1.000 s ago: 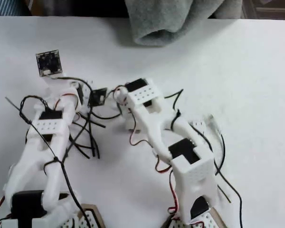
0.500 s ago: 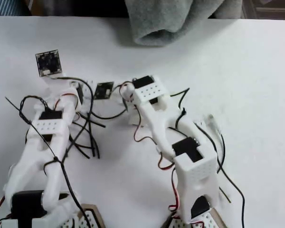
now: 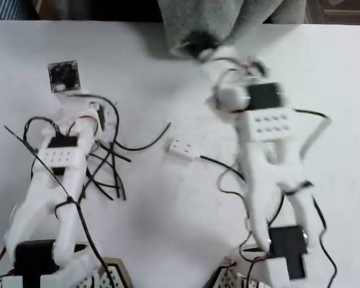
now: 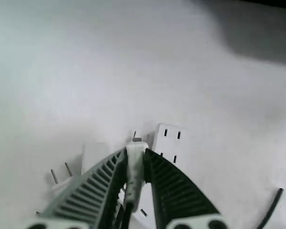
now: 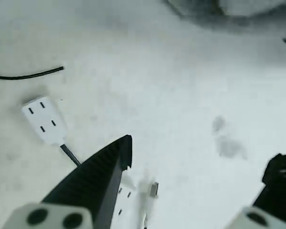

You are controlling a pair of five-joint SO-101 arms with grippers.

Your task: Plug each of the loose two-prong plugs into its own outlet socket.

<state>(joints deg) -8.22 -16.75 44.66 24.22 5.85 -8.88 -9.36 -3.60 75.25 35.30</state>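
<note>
My left gripper point(image 4: 136, 153) is shut on a white two-prong plug point(image 4: 135, 149), prongs pointing away from the wrist. Just past its tips lies a white outlet block point(image 4: 170, 142) with slots facing up. A second white plug point(image 4: 93, 155) lies beside it, prongs bare. In the high view the left arm point(image 3: 60, 156) sits at the table's left. Another outlet block point(image 3: 181, 148) on a black cord lies mid-table. My right gripper point(image 5: 202, 152) hangs open over bare table, apart from that block point(image 5: 43, 119). A blurred white piece point(image 5: 142, 191) with a metal part lies below it.
A grey cloth point(image 3: 216, 24) drapes over the table's back edge, close to the right arm point(image 3: 264, 120). A loose black wire end point(image 3: 159, 137) lies between the arms. Tangled black cables point(image 3: 105, 168) lie beside the left arm. The right side of the table has black cords on it.
The right arm swung from the middle, beside the left gripper, to the back right near the grey cloth, uncovering the corded outlet block. The left arm has barely moved.
</note>
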